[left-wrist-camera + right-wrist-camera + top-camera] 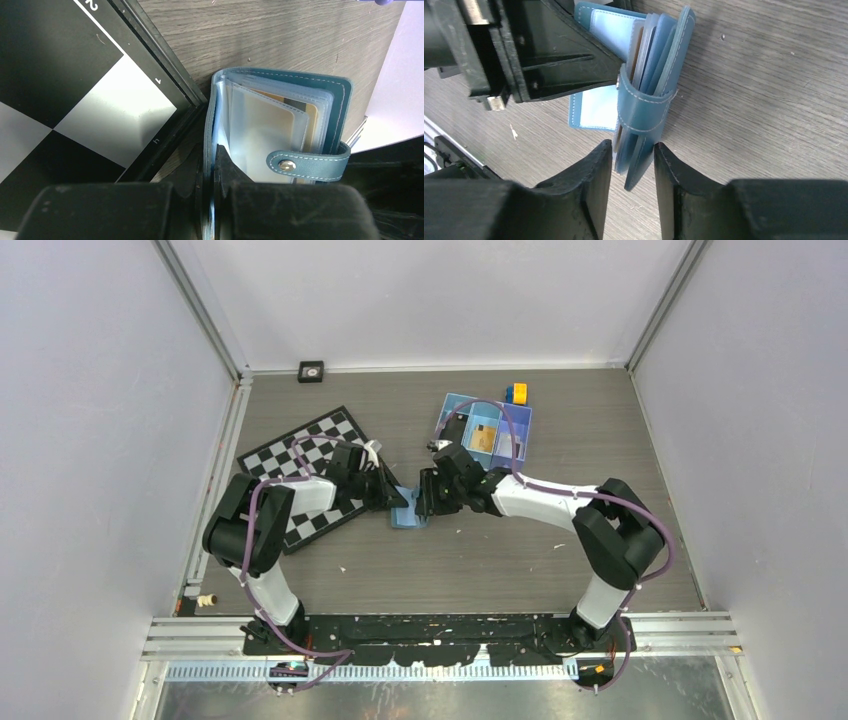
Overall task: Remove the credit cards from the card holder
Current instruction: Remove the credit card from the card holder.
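The light-blue card holder (408, 514) stands partly open on its edge on the table between both grippers. My left gripper (210, 162) is shut on one cover panel of it (280, 117). Clear inner pockets fan out, and an orange-tan card edge (313, 120) shows inside them. The snap strap (306, 164) hangs loose. My right gripper (631, 152) is open, its jaws straddling the holder's lower corner (644, 150) with small gaps on each side. A tan card edge (638, 47) shows between the pockets there. The black and grey cards are not visible.
A chessboard (300, 475) lies left of the holder, its corner touching it (100, 115). A blue compartment tray (515, 430) holding a tan rectangle (483, 438) stands behind the right arm. A small yellow-and-blue object (516, 392) sits beyond it.
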Robot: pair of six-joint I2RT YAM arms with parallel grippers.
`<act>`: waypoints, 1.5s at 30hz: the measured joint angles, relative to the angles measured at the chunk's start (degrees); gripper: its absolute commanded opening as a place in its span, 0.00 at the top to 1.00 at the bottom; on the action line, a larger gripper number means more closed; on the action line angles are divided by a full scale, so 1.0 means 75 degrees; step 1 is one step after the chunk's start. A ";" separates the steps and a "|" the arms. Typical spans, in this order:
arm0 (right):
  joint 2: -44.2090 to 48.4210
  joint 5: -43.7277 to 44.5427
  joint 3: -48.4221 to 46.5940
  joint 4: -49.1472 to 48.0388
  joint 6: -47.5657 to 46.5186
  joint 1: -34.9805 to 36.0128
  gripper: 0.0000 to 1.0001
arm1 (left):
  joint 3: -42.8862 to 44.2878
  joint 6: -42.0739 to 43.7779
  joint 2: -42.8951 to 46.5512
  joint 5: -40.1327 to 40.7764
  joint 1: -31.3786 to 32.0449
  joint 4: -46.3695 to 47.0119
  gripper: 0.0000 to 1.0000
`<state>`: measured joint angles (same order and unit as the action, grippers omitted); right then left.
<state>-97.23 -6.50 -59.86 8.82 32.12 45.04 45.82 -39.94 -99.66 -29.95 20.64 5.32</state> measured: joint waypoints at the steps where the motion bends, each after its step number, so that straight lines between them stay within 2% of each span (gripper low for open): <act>1: -0.0064 -0.0003 -0.0009 0.0012 0.0012 -0.0003 0.53 | 0.0003 0.0000 0.0000 0.0000 0.0003 -0.0003 1.00; 5: -0.0216 0.0003 -0.0064 0.0017 0.0058 0.0000 0.47 | 0.0003 0.0000 0.0000 0.0003 0.0020 0.0000 1.00; 14: -0.0259 0.0058 -0.0064 0.0047 0.0093 -0.0003 0.28 | 0.0003 -0.0006 0.0000 -0.0012 0.0157 0.0020 1.00; 31: -0.0391 -0.0149 0.0041 -0.0073 0.0259 -0.0248 0.17 | 0.0003 -0.0020 0.0000 -0.0213 0.0213 0.0137 1.00; 45: -0.0067 -0.0868 0.0688 -0.0761 0.0708 -0.0740 0.16 | 0.0003 -0.0131 -0.0198 -0.0466 0.0204 0.0280 1.00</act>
<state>-97.73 -13.02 -54.70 3.11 37.43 39.48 45.84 -40.93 -101.14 -33.45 22.17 7.42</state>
